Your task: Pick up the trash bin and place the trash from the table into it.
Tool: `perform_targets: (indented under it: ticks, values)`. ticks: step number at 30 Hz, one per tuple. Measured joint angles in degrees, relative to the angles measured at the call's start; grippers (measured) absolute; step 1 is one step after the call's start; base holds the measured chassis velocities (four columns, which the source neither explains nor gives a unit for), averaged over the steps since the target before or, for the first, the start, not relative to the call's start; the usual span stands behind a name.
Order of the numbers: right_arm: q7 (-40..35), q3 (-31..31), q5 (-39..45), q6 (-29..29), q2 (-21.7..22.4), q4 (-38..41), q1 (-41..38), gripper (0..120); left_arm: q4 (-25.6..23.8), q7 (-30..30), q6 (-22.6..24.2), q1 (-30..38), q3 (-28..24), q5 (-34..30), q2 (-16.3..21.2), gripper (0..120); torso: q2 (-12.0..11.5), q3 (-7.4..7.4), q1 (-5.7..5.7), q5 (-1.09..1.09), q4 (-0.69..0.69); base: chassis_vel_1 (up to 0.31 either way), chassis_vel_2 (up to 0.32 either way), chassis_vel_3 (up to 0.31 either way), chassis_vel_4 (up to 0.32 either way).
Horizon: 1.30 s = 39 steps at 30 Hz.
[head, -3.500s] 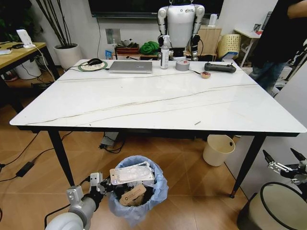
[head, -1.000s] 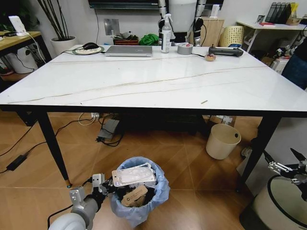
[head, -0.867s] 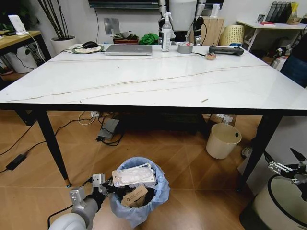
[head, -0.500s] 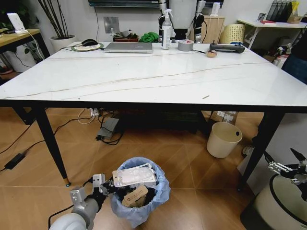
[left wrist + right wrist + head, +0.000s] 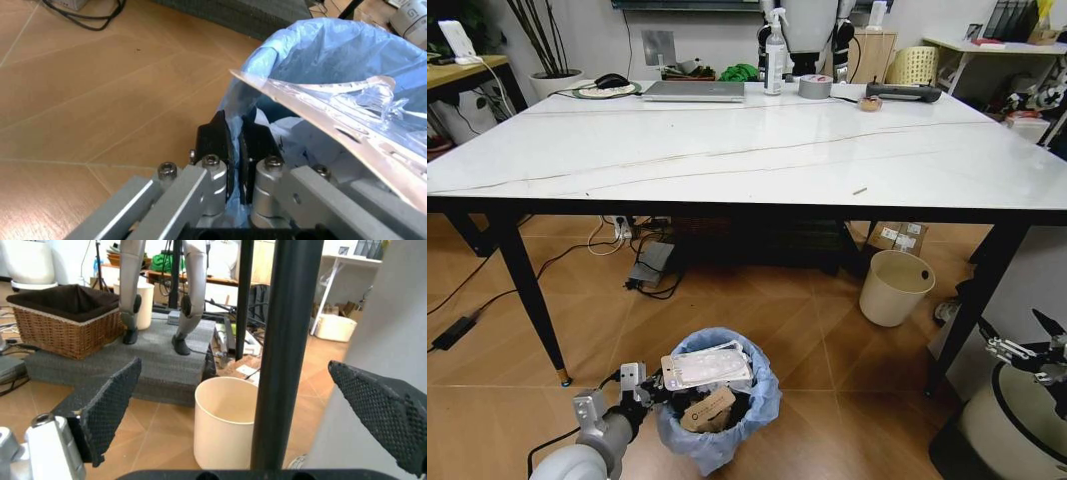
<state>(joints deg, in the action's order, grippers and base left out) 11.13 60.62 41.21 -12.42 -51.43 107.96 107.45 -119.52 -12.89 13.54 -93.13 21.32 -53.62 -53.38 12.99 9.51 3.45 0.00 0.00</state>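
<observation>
The trash bin (image 5: 717, 412), a small round bin lined with a crinkled light-blue bag, is low in front of me, before the table (image 5: 727, 150). My left gripper (image 5: 641, 386) is shut on the bin's rim, its fingers (image 5: 215, 142) pinching the blue bag (image 5: 320, 55). Trash fills the bin: a flat clear-and-white wrapper (image 5: 707, 366) lies across the top, with a crumpled brown paper bag (image 5: 706, 408) under it. A tiny scrap (image 5: 859, 190) lies near the table's front edge. My right gripper (image 5: 1022, 340) hangs open at the lower right, its fingers spread wide in the right wrist view (image 5: 233, 372).
A cream bucket (image 5: 897, 287) stands under the table's right side beside a black table leg (image 5: 280, 340). A laptop (image 5: 695, 90), a spray bottle (image 5: 775, 40), a tape roll (image 5: 815, 87) and a black device (image 5: 902, 92) line the far edge. Cables (image 5: 487, 305) trail over the floor at left.
The whole view has shifted a little, so the camera moved: the table sits slightly higher and nearer in the picture. The bin stays in my left gripper's hold; the right gripper is unchanged.
</observation>
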Motion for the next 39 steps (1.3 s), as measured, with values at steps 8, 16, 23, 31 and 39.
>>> perform_targets:
  ticks: [8,16,23,31,39]
  values:
    - [0.0,0.0,0.0,0.0,0.0,0.0,0.0,100,-0.1,-0.1,0.0,0.0,0.0,0.1,-0.1,0,-1.8,-1.39,-0.42,0.0,0.0,0.0,0.0,0.0,0.0]
    - [0.0,0.0,0.0,0.0,0.0,0.0,0.0,100,-0.1,-0.1,0.1,0.0,-0.1,0.2,-0.3,0,-3.5,-2.82,-0.72,0.0,0.0,0.0,0.0,0.0,0.0]
    - [0.0,0.0,0.0,0.0,0.0,0.0,0.0,100,-0.1,-0.1,0.1,0.0,-0.1,0.3,-0.3,0,-5.1,-4.12,-1.02,0.0,0.0,0.0,0.0,0.0,0.0]
    - [0.0,0.0,0.0,0.0,0.0,0.0,0.0,100,-0.2,-0.2,0.1,0.0,-0.2,0.4,-0.5,0,-7.0,-5.64,-1.33,0.0,0.0,0.0,0.0,0.0,0.0]
    - [0.0,0.0,0.0,0.0,0.0,0.0,0.0,100,-0.3,-0.4,0.1,0.0,-0.2,0.8,-0.8,0,-8.5,-7.09,-1.42,0.0,0.0,0.0,0.0,0.0,0.0]
